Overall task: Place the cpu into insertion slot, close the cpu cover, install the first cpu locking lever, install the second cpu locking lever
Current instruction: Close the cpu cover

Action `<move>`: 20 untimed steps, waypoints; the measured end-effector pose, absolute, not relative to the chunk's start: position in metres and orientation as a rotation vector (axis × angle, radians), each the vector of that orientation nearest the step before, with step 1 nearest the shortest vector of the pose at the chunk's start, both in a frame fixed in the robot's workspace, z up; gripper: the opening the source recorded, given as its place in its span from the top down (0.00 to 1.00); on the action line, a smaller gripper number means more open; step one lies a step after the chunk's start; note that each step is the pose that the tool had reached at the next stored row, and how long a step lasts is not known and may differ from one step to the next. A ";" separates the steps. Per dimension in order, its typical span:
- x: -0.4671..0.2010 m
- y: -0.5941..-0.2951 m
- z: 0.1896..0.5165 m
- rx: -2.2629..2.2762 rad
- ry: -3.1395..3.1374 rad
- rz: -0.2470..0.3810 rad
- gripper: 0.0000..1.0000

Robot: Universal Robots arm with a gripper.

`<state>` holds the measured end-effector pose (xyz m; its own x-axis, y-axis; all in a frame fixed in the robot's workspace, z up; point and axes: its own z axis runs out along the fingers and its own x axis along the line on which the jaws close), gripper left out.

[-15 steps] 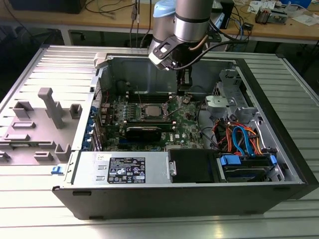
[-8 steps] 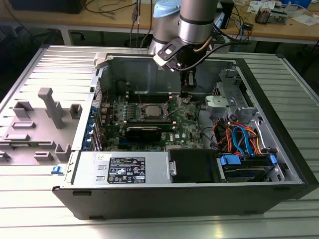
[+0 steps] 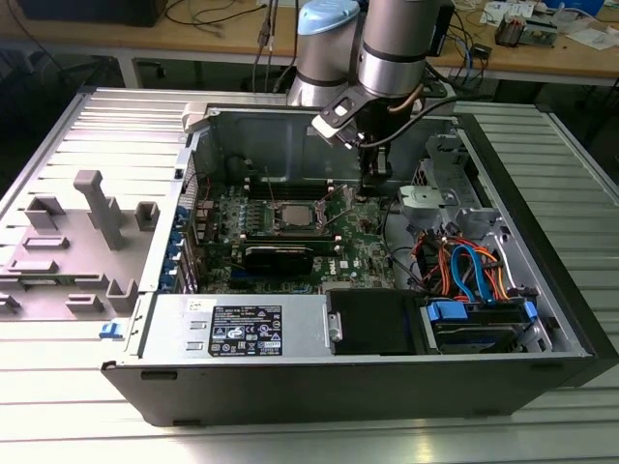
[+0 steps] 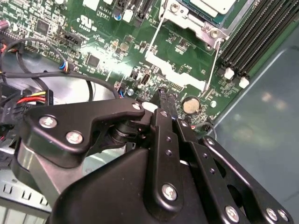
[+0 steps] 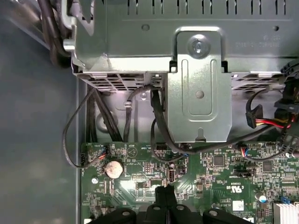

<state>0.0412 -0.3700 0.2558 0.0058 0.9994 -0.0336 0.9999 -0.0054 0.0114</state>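
The insertion slot (image 3: 291, 215) sits mid-board on the green motherboard (image 3: 363, 253) in the open computer case. In the second wrist view the cpu (image 4: 212, 5) lies in the slot, its pale metal top inside the silvery cpu cover (image 4: 196, 21). Two thin wire locking levers (image 4: 156, 36) (image 4: 214, 63) run out from the socket towards my gripper. My gripper (image 3: 373, 189) hangs over the board towards the exterior view's right of the slot, apart from it. Its black fingers (image 4: 166, 100) (image 5: 166, 193) are shut together with nothing between them.
Long black memory slots (image 4: 254, 39) flank the socket. A coin battery (image 5: 112, 169) lies near the fingertips. A grey metal drive bracket (image 5: 198, 88) and bundled cables (image 3: 464, 266) stand at the exterior view's right. A power supply (image 3: 251, 329) fills the case front. Grey fixtures (image 3: 97, 208) stand outside.
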 end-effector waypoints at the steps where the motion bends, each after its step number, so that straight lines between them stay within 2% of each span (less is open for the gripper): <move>1: 0.039 -0.370 0.253 2.205 2.194 -0.024 0.89; 20: -0.035 -0.369 0.248 2.199 2.188 0.003 0.89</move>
<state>-0.0352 -0.3692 0.2480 0.0050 0.9996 -0.0262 0.9996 -0.0042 0.0295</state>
